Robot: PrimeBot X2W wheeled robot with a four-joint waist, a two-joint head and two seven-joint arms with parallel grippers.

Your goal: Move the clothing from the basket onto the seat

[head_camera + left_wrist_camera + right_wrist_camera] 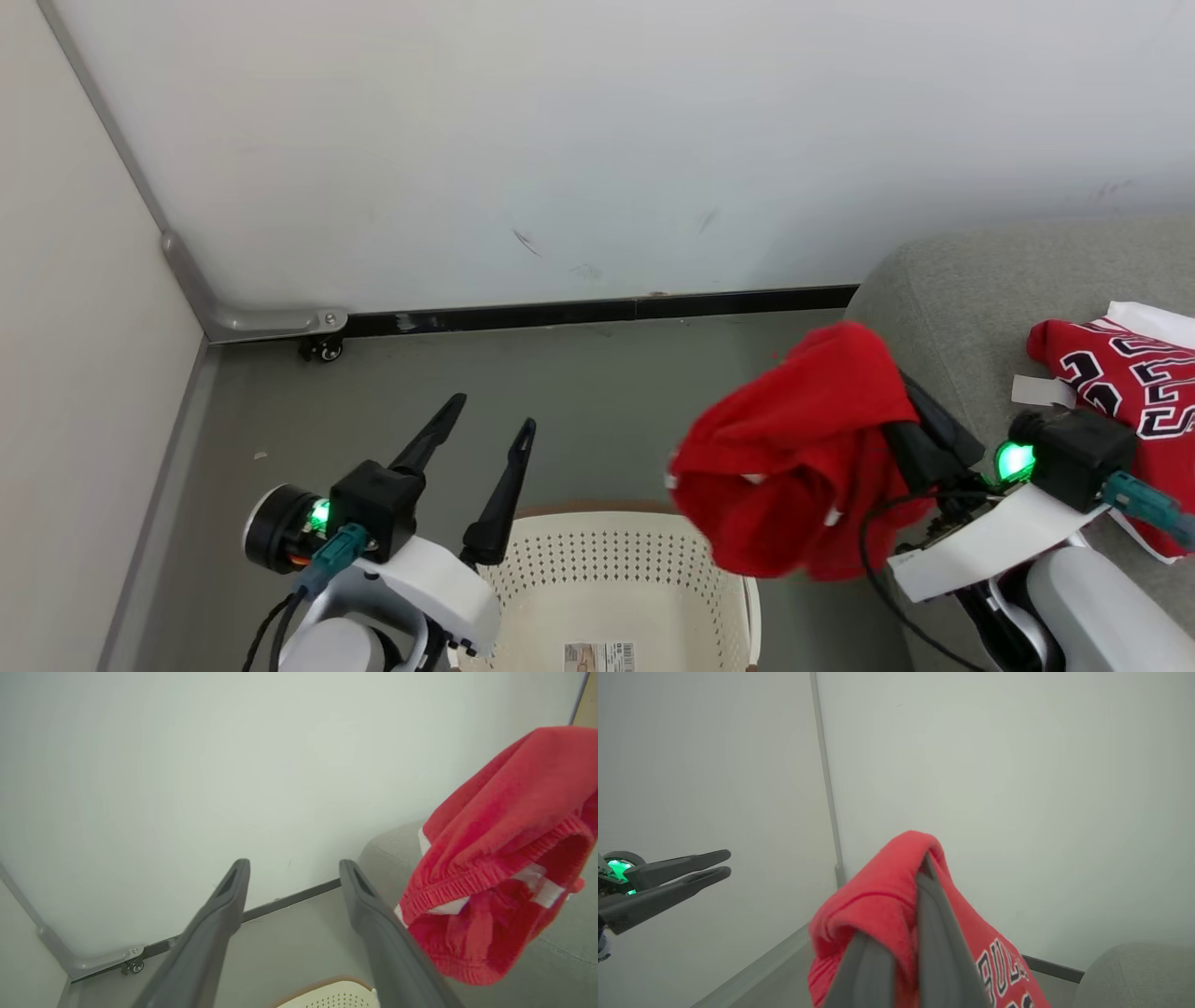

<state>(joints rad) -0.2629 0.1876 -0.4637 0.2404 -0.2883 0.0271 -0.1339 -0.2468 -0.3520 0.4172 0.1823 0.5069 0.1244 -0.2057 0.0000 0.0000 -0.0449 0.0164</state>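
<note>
While the right pincer [911, 914] is clamping shut on the lettered red fabric garment with white trim [794, 457], holding it aloft ahead of itself beside the edge of the large grey upholstered sofa [943, 308], the task is, in my judgement, standing about half done. Just to that pincer's right, the red jersey with black white-outlined numerals [1134, 383] is already lying on the sofa. Meanwhile the left pincer [493, 413] is gaping open, gripping nothing, above the cream-white perforated plastic basket [597, 569], whose visible bottom is showing a barcode sticker [598, 656] and no clothing; its near part is being cropped.
</note>
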